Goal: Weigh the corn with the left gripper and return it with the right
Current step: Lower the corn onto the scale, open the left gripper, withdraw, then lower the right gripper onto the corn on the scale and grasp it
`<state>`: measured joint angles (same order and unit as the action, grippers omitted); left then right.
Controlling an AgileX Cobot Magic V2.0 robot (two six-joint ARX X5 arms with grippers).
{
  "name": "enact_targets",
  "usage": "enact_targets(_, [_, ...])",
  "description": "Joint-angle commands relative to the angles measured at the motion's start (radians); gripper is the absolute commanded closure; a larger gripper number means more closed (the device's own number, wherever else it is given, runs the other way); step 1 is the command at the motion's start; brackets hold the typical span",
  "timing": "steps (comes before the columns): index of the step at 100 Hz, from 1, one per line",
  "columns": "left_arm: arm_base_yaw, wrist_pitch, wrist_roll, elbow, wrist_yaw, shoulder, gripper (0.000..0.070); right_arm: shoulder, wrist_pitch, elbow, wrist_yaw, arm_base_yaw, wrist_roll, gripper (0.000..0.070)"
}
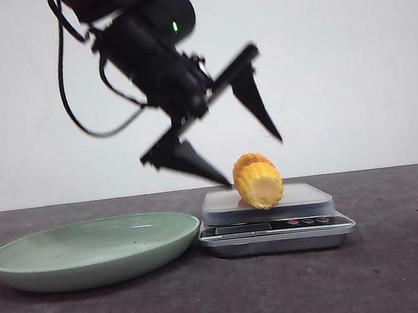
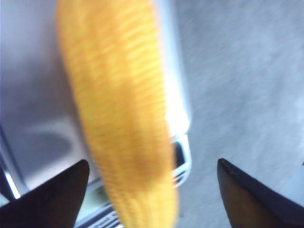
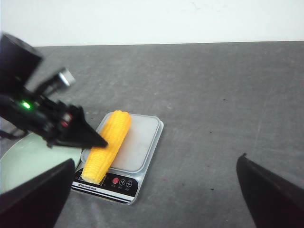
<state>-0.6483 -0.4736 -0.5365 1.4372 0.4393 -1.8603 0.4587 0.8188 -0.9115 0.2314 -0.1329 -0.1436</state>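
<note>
A pale green plate [image 1: 92, 251] is seen nearest the front camera, resting on the dark grey table [image 1: 400, 271] at the left. Just beside its right rim a small kitchen scale [image 1: 275, 220] is set, with a pale platform on top and a button strip along its near edge. The corn [image 1: 257, 181] is lying on the scale's platform, its flat cut end turned toward the front camera; in the right wrist view the cob [image 3: 107, 145] is seen stretched lengthwise along one side of the platform, its cut end reaching over the button strip. The left gripper [image 1: 254, 159] is held tilted in the air just above the corn, its jaws spread wide apart and nothing gripped; one fingertip is seen close beside the cob, and contact cannot be determined. In the left wrist view the corn [image 2: 118, 118] is blurred and large between the two dark fingers [image 2: 52, 199]. The right gripper [image 3: 152, 199] is observed well above the table with its jaws wide apart and nothing between them.
</note>
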Motion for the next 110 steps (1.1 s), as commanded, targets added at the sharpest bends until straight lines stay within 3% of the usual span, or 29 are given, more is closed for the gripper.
enact_targets(1, [-0.006,0.015,0.034,0.028,-0.016,0.056,0.0177,0.004,-0.007,-0.005,-0.004,-0.003,0.014,0.0])
enact_targets(38, [-0.008,-0.187,0.192,0.028,-0.134,0.594,0.0186,0.004,0.05,-0.005,0.012,-0.003,0.014,0.0])
enact_targets(56, [-0.009,-0.328,0.241,0.028,-0.23,0.879,0.019,0.004,0.024,-0.005,0.138,-0.003,0.021,0.0])
enact_targets(72, [-0.009,-0.427,0.264,0.028,-0.407,1.08,0.0189,0.022,-0.182,-0.005,0.232,-0.003,-0.016,0.0])
enact_targets(90, [-0.009,-0.463,0.267,0.028,-0.522,1.238,0.0189,0.119,-0.484,-0.005,0.233,-0.017,-0.19,0.0])
enact_targets(99, [-0.009,-0.47,0.267,0.028,-0.559,1.287,0.0189,0.206,-0.549,-0.011,0.217,-0.045,-0.256,0.0])
enact_targets(110, [-0.009,-0.491,0.267,0.028,-0.566,1.318,0.0189,0.346,-0.548,-0.032,0.177,-0.115,-0.272,0.0])
